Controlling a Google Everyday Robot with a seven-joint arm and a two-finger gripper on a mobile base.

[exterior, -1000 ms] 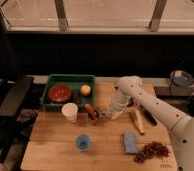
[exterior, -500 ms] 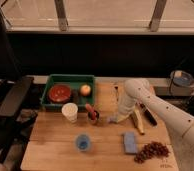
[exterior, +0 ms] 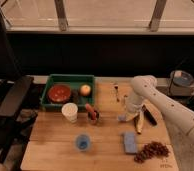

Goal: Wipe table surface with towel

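Note:
A small blue folded towel (exterior: 130, 142) lies flat on the wooden table (exterior: 50, 150), front right of centre. My gripper (exterior: 124, 118) hangs low over the table at the end of the white arm (exterior: 155, 97), which comes in from the right. It is behind the towel and apart from it, just left of a banana (exterior: 138, 123). A small pale bluish patch shows at the gripper's tip; I cannot tell what it is.
A green tray (exterior: 46, 95) at the back left holds a red bowl (exterior: 59, 93) and an apple (exterior: 85, 90). A white cup (exterior: 69, 111), a red object (exterior: 92, 113), a blue cup (exterior: 82, 142), grapes (exterior: 150, 150), a black tool (exterior: 150, 115) and a fork (exterior: 116, 91) lie around.
The gripper has shifted slightly right, toward the banana. The banana has turned slightly; the towel and the other objects have not moved.

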